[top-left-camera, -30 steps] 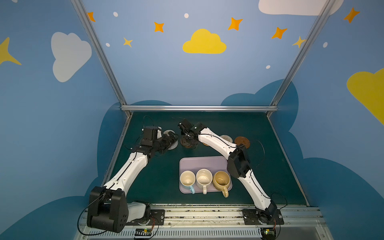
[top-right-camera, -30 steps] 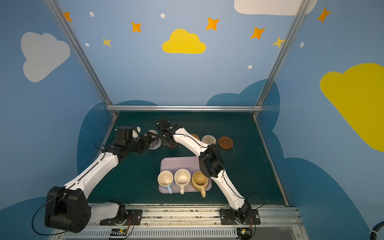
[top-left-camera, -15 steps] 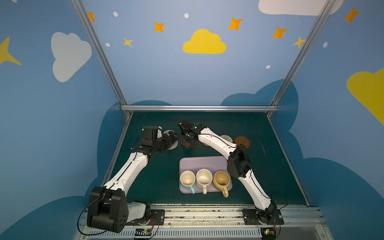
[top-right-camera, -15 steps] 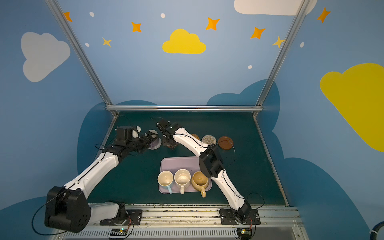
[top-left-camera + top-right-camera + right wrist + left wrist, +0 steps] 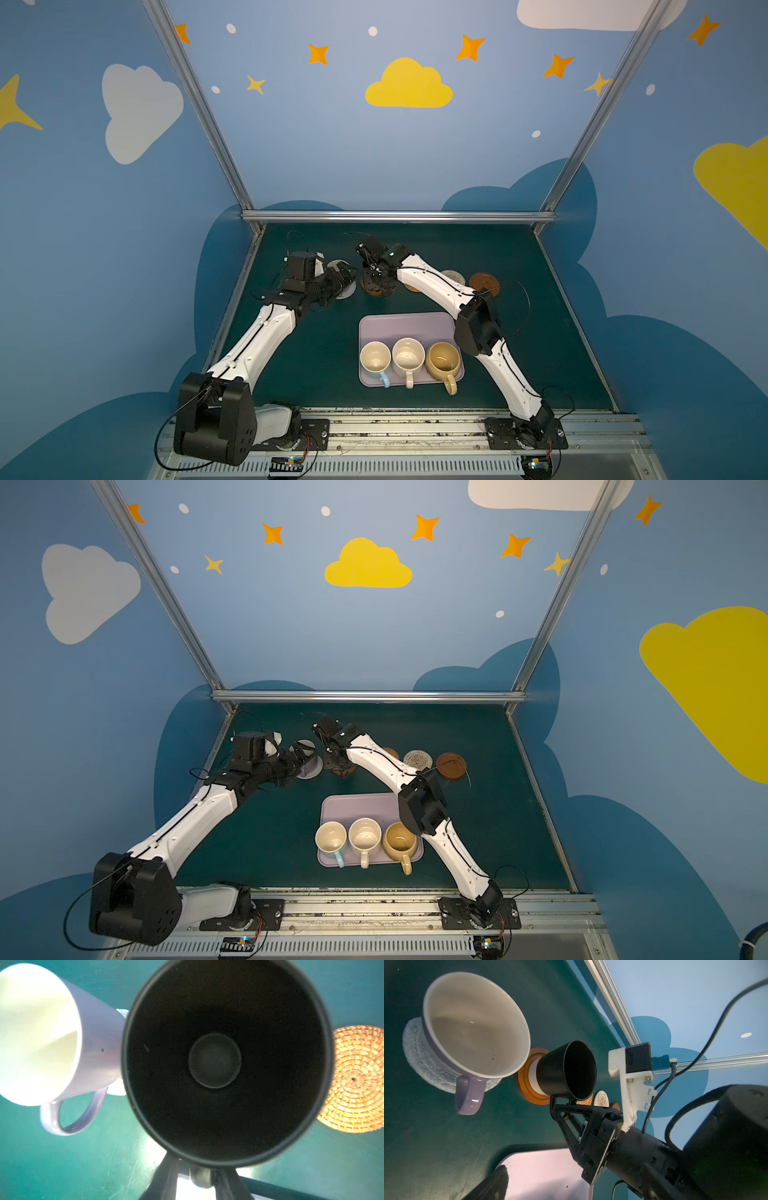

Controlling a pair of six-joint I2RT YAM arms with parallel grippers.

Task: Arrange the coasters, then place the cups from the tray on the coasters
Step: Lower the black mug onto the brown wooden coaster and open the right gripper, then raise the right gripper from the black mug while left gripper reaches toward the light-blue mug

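Lilac mug [image 5: 475, 1022], cream inside; black mug [image 5: 566, 1072] with a white base band; orange-tan woven coaster [image 5: 357, 1080]; pale lilac tray [image 5: 407, 326].

no readable text, label or number shows anywhere.

Glossy lilac mug [image 5: 475, 1028] on rough woven coaster [image 5: 415, 1053].

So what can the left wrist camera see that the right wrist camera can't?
Only the left wrist view shows the brown wooden coaster under the black mug, the cream woven coaster and the metal frame. Only the right wrist view looks straight down to the black mug's bottom. Both show the lilac mug, black mug and orange woven coaster.
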